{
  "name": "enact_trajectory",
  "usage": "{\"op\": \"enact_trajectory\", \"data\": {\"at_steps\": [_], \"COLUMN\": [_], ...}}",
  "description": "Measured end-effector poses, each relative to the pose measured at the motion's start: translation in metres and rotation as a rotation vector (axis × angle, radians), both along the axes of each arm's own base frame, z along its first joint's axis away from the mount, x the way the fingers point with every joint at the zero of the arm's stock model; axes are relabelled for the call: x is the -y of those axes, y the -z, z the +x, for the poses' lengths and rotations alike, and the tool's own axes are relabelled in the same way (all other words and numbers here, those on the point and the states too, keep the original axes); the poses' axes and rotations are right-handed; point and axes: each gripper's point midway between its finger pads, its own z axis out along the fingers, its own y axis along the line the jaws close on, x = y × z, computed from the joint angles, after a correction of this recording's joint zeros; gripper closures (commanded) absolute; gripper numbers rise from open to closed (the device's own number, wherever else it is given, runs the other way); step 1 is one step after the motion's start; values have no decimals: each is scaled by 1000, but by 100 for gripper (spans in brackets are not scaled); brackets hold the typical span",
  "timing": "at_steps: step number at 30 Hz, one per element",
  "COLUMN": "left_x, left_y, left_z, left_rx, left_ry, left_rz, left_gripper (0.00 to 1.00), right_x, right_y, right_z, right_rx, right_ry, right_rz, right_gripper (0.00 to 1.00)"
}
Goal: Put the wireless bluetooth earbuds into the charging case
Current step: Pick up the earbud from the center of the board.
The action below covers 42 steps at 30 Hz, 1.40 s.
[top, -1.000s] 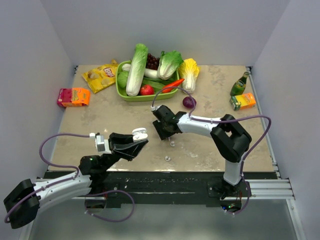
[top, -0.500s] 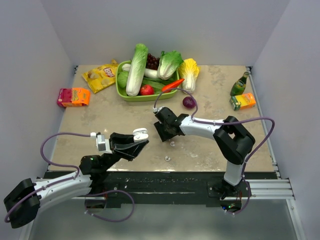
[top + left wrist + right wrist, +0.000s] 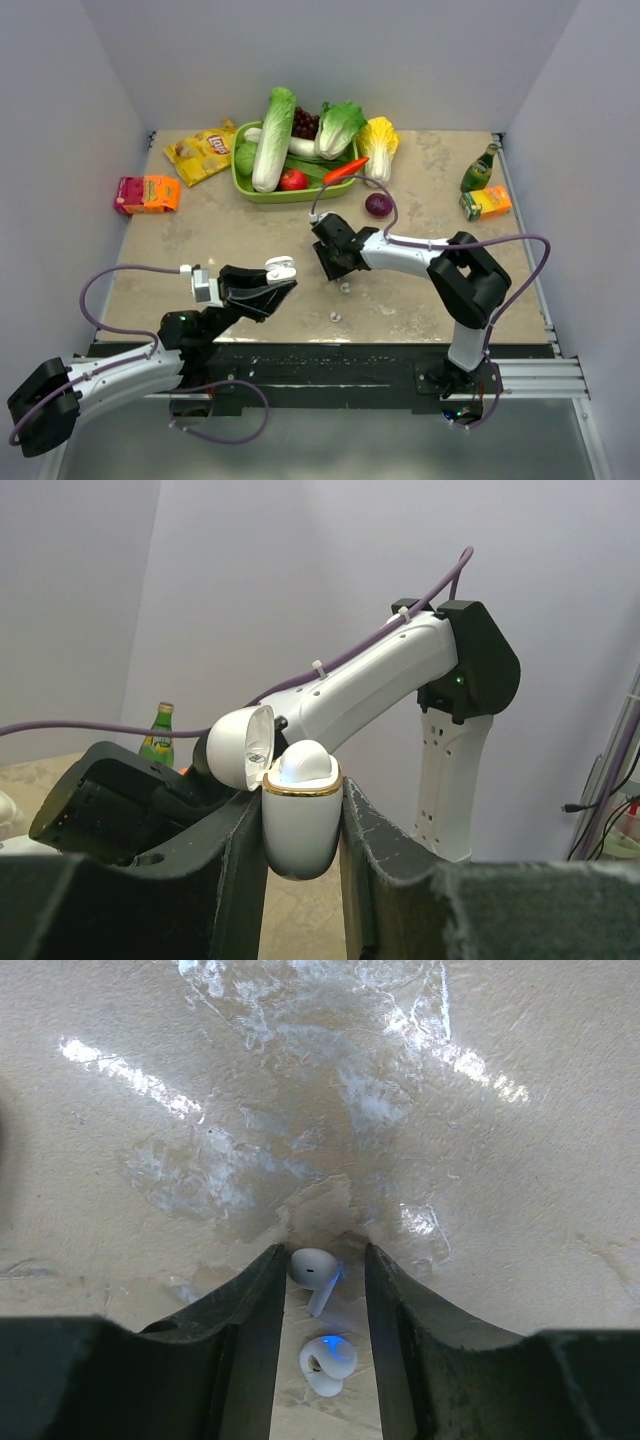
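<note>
My left gripper (image 3: 279, 276) is shut on the white charging case (image 3: 280, 267) and holds it upright above the table's near left part. In the left wrist view the case (image 3: 298, 825) sits clamped between the fingers. Its lid (image 3: 240, 748) is swung open, and a white dome shows inside its gold rim. My right gripper (image 3: 328, 264) is open and low over the table centre. In the right wrist view two white earbuds (image 3: 312, 1268) (image 3: 327, 1363), glowing blue, lie on the table between its fingers (image 3: 322, 1250). In the top view small white earbuds (image 3: 345, 287) (image 3: 335, 316) lie just nearer than that gripper.
A green basket (image 3: 243, 186) of vegetables stands at the back centre, with a purple onion (image 3: 377, 205) in front of it. A yellow chip bag (image 3: 203, 152) and a red-orange box (image 3: 147, 193) lie at the left. A green bottle (image 3: 478, 170) and a juice box (image 3: 486, 203) are at the right. Walls enclose three sides.
My right gripper has shifted slightly to the right over the table centre. My left gripper and the case have stayed still.
</note>
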Motion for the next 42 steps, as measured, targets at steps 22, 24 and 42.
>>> {"op": "enact_trajectory", "data": {"at_steps": [22, 24, 42], "left_x": [2, 3, 8], "left_y": [3, 5, 18], "left_z": [1, 2, 14], "left_rx": [-7, -9, -43], "left_ry": [2, 2, -42], "left_rz": [12, 16, 56], "left_gripper": [100, 100, 100], "right_x": [3, 2, 0], "right_y": [-1, -1, -128], "right_z": [1, 0, 13], "right_rx": [23, 27, 309], "right_ry": [19, 27, 105], "right_rz": [27, 38, 335], "right_gripper": [100, 100, 100]}}
